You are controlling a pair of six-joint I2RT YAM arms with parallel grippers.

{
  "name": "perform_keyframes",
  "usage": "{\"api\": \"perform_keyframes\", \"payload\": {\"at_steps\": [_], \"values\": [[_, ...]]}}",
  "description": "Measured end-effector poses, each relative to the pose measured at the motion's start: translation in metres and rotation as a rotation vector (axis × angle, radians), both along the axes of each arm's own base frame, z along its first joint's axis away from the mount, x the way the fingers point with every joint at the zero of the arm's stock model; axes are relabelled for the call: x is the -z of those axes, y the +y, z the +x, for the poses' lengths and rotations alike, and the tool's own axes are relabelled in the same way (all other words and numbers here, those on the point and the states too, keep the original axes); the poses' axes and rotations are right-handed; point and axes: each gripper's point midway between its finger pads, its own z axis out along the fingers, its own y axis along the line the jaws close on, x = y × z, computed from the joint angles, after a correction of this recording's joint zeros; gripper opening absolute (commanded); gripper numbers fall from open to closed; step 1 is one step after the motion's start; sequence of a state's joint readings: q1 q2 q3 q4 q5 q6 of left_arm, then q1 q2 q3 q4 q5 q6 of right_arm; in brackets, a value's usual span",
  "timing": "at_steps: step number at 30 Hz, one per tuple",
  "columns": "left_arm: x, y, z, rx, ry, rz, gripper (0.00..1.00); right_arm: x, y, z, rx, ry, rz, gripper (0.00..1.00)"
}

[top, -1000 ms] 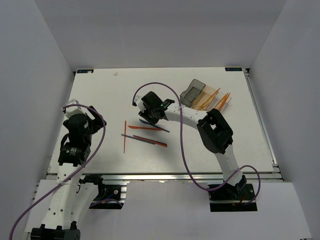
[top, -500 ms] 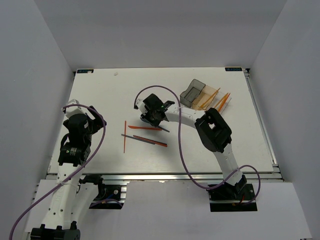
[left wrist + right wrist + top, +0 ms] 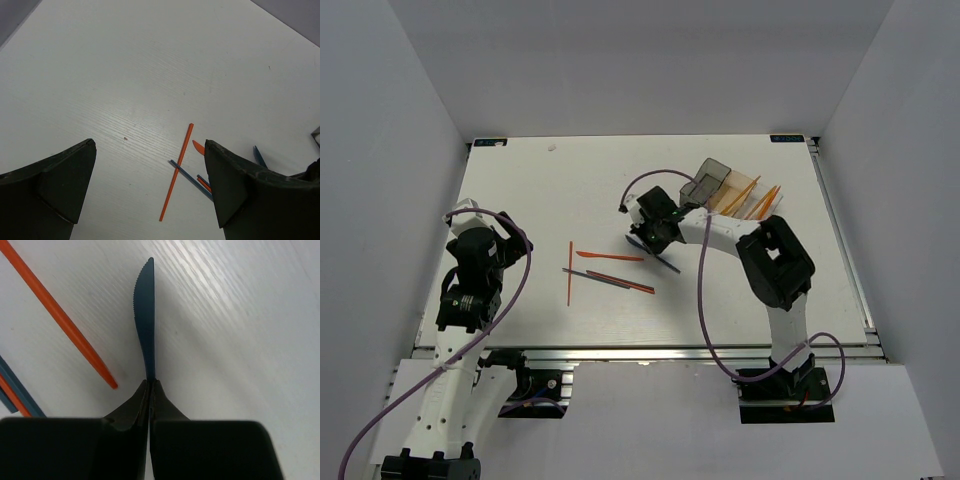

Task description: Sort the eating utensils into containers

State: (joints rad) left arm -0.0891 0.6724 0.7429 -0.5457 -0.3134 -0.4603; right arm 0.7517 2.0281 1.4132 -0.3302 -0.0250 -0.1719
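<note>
Close at the wrist, right pincer [image 3: 150, 383] clamps blue knife [image 3: 144, 315], serrations unclear overhead.

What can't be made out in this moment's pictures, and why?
Right wrist view: the handle of the blue knife, hidden between the fingers of the shut right gripper.
Top view: how many orange pieces sit in the bins; too small to count.
Left wrist view: one end of the blue and red sticks, cut off by a finger of the open left gripper.
</note>
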Motion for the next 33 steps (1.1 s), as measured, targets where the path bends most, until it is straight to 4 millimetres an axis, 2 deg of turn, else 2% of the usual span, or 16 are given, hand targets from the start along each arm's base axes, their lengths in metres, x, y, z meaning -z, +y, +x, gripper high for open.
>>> {"api": "perform_keyframes", "payload": {"at_steps": [2,4,10,13,17,19,20,22,23,24,25,27,29,30,31,33], "values": [[0.0,0.0,0.0,0.0,0.0,0.0,0.98,-0.009,-0.011,-0.002,0.066,0.017,0.027,0.0],[0.0,0.0,0.0,0.0,0.0,0.0,0.98,-0.026,-0.017,0.001,0.135,0.008,0.076,0.0],[0.0,0.0,0.0,0.0,0.0,0.0,0.98,-0.099,-0.037,0.041,0.383,-0.123,0.256,0.0],[0.0,0.0,0.0,0.0,0.0,0.0,0.98,-0.12,-0.067,0.072,0.565,-0.184,0.314,0.0],[0.0,0.0,0.0,0.0,-0.001,0.0,0.98,-0.129,-0.13,0.115,0.834,-0.248,0.348,0.0],[-0.001,0.0,0.0,0.002,-0.002,0.0,0.98,-0.132,-0.151,0.13,0.889,-0.243,0.36,0.21],[-0.001,-0.001,0.0,0.003,-0.003,0.0,0.98,-0.135,-0.153,0.137,0.887,-0.234,0.374,0.26],[-0.001,-0.001,0.0,0.005,-0.004,0.0,0.98,-0.138,-0.142,0.144,0.79,-0.217,0.39,0.32],[-0.001,-0.001,0.0,0.005,-0.004,0.0,0.98,-0.137,-0.13,0.139,0.715,-0.21,0.383,0.38],[-0.001,-0.002,0.0,0.006,-0.004,0.0,0.98,-0.132,-0.113,0.128,0.628,-0.201,0.364,0.51],[-0.001,-0.002,0.0,0.007,-0.004,-0.001,0.98,-0.126,-0.097,0.114,0.543,-0.199,0.334,0.54],[-0.001,-0.002,0.0,0.009,-0.003,-0.002,0.98,-0.101,-0.06,0.074,0.342,-0.168,0.261,0.59],[0.0,-0.003,0.0,0.011,-0.002,-0.002,0.98,-0.073,-0.031,0.026,0.155,-0.098,0.189,0.59],[0.0,-0.003,0.0,0.012,-0.001,-0.003,0.98,-0.06,-0.023,0.005,0.08,-0.057,0.157,0.58],[0.0,-0.003,0.0,0.013,0.0,-0.003,0.98,-0.051,-0.02,-0.007,0.036,-0.029,0.128,0.57],[0.0,-0.003,0.0,0.013,0.0,-0.003,0.98,-0.034,-0.023,-0.018,-0.016,0.012,0.073,0.55]]}}
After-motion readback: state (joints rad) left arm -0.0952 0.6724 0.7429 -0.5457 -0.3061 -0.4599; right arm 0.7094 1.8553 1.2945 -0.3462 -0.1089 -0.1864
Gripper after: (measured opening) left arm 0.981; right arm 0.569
